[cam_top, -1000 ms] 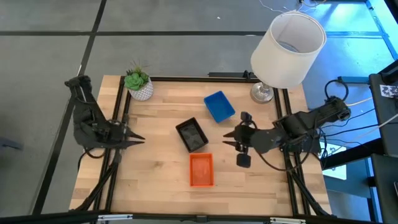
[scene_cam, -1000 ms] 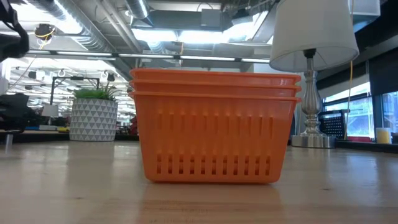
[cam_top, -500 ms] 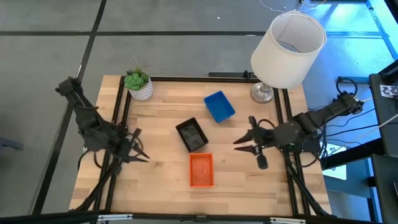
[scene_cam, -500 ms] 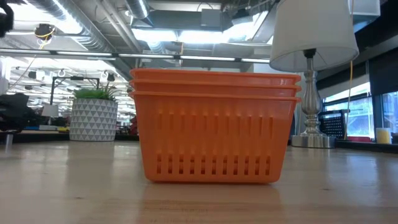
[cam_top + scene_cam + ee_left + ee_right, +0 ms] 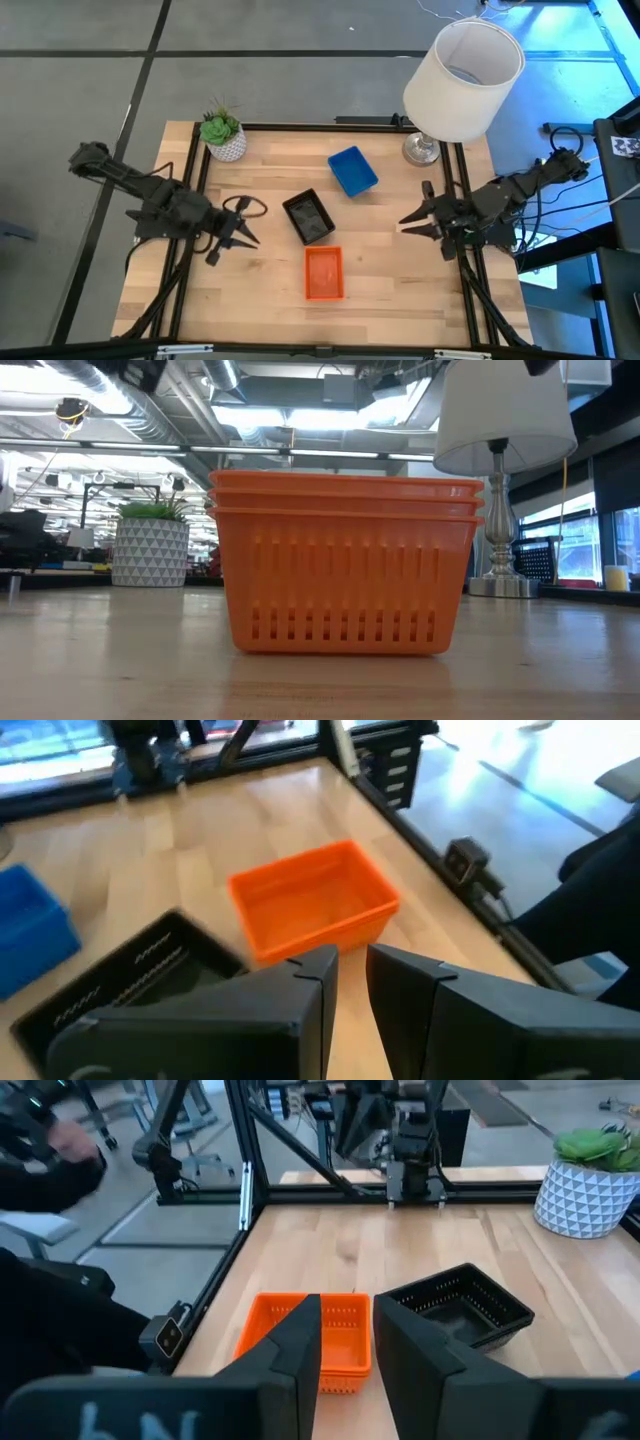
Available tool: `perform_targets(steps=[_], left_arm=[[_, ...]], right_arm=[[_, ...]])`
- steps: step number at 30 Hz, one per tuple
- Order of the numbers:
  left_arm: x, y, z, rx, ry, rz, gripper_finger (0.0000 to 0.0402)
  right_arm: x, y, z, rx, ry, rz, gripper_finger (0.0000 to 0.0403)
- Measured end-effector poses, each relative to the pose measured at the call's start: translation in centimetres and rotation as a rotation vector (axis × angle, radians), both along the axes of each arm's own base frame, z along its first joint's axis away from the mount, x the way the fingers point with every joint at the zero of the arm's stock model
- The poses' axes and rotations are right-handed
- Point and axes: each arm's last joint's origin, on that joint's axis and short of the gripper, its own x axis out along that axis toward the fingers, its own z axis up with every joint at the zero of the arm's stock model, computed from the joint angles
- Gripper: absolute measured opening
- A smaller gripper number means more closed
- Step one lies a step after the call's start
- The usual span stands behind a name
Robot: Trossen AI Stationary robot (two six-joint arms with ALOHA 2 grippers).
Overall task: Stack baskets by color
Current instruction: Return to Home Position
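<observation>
Three orange baskets point(image 5: 345, 565) stand nested in one stack point(image 5: 323, 273) near the table's front middle, bottom on the wood. A black basket point(image 5: 308, 217) sits just behind it, and a blue basket point(image 5: 352, 171) farther back; how many are nested in each I cannot tell. My left gripper point(image 5: 248, 237) hovers left of the black basket, pointing toward the table's right. My right gripper point(image 5: 405, 222) hovers right of the baskets, pointing left. In the wrist views each gripper point(image 5: 350, 982) point(image 5: 347, 1335) shows a narrow gap with nothing in it.
A white patterned plant pot point(image 5: 225, 140) stands at the far left corner and a lamp with a white shade point(image 5: 462, 80) at the far right. Black frame rails point(image 5: 190, 200) run along the table's left and right sides. Bare wood lies along the near edge.
My right gripper has drawn back from the baskets toward the table's right edge and sunk. My left arm has swung round, carrying its gripper toward the black basket and a little toward the near edge. The baskets have stayed where they were.
</observation>
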Motion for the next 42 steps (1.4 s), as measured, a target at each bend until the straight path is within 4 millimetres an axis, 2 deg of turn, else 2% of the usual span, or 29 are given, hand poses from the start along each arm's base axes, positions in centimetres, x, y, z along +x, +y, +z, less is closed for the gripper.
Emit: perform_targets(steps=[6,14,21,27,30,36,42], left_arm=[[-0.7,2.1,-1.7,-0.03,0.001,0.033,0.005],[-3.8,3.7,-3.6,-0.074,-0.108,0.057,0.005],[-6.4,4.7,-3.9,-0.115,-0.26,0.085,0.005],[-8.2,5.1,-4.0,-0.125,-0.318,0.109,0.005],[-9.0,5.4,-4.3,-0.135,-0.321,0.133,0.005],[-8.8,5.4,-4.6,-0.118,-0.32,0.157,0.005],[-7.4,5.2,-7.2,-0.111,-0.34,0.174,0.005]], right_arm=[[-2.3,-1.2,-1.2,0.033,-0.063,-0.001,0.0094],[-4.7,-2.5,-3.6,0.068,-0.121,-0.002,0.0094],[-6.6,-3.5,-5.5,0.122,-0.218,-0.003,0.0094],[-8.4,-4.4,-6.3,0.168,-0.306,-0.004,0.0094],[-8.3,-4.4,-6.6,0.148,-0.275,-0.018,0.0094],[-7.9,-4.3,-7.3,0.169,-0.274,-0.057,0.0094],[-6.5,-3.6,-9.9,0.156,-0.304,-0.055,0.0094]])
